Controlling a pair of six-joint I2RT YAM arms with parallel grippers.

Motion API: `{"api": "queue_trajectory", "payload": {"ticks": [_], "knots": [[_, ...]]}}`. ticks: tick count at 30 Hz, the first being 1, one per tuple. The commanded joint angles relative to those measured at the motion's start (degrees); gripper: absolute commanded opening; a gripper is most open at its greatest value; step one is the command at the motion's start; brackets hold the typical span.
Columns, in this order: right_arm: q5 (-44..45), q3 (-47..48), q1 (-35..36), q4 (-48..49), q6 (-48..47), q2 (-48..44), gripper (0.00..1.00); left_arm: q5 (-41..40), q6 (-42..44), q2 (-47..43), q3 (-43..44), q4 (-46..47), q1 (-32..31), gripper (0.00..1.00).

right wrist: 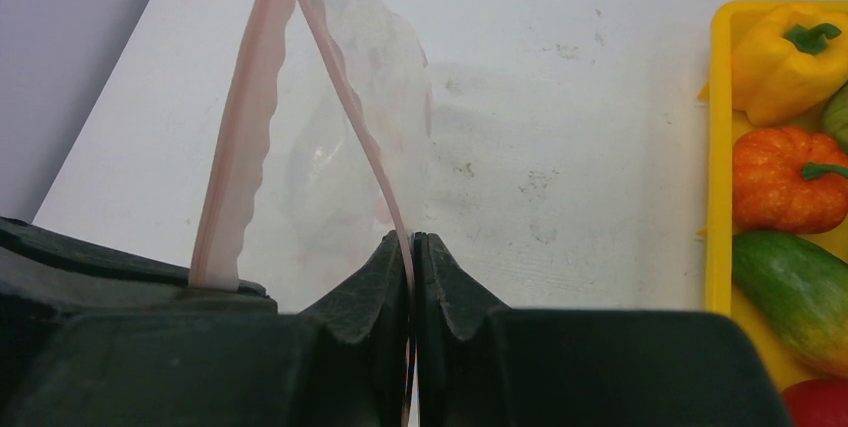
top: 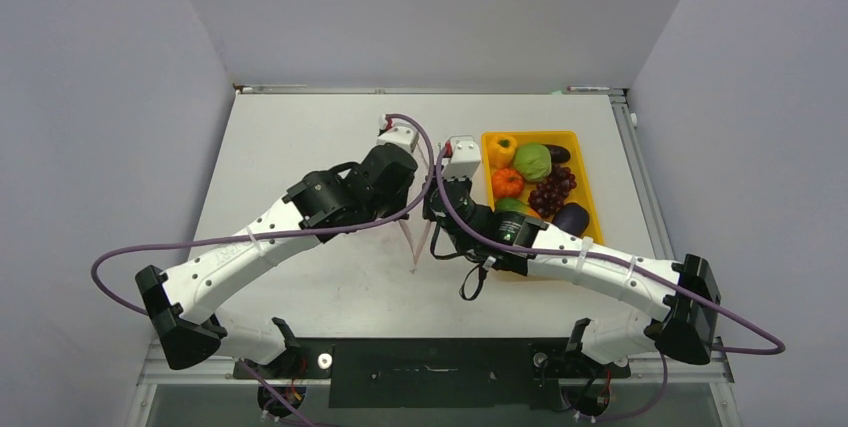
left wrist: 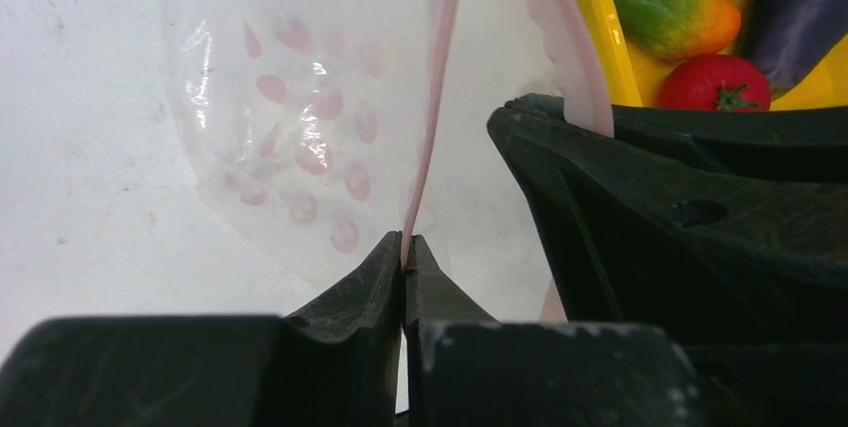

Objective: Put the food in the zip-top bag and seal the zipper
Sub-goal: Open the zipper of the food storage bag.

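The zip-top bag (top: 415, 244) hangs between both grippers at mid-table, its mouth spread apart. My left gripper (left wrist: 405, 247) is shut on one lip of the pink zipper (left wrist: 432, 97). The dotted clear bag (left wrist: 300, 127) hangs beyond it. On the other lip, my right gripper (right wrist: 412, 242) is shut on the zipper (right wrist: 350, 107). I see nothing inside the bag (right wrist: 340, 147). The food lies in the yellow tray (top: 592, 197) on the right: yellow pepper (top: 501, 149), green piece (top: 531, 162), orange piece (top: 507, 182), grapes (top: 553, 190), eggplant (top: 572, 217).
The tray's near wall (right wrist: 718, 147) stands just right of the right gripper, with a green-and-orange fruit and a red tomato (left wrist: 715, 82) at its near end. White table (top: 300, 147) lies to the left and behind. Grey walls enclose the table.
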Motion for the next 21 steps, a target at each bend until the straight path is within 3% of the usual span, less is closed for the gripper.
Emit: {"api": "queue_trajectory", "payload": {"ticks": [1, 11, 21], "knots": [[0.64, -0.97, -1.11, 0.14, 1.34, -3.08, 0.05, -6.78, 0.74, -1.85, 3.45, -1.01, -0.28, 0.0], [-6.38, -5.22, -6.7, -0.56, 3.1, -3.93, 0.05, -11.84, 4.37, -2.2, 6.62, -4.71, -0.37, 0.0], [-14.23, -7.01, -11.61, 3.32, 3.35, 1.9, 0.05, -21.0, 8.55, 1.35, 12.42, -14.75, -1.28, 0.0]]}}
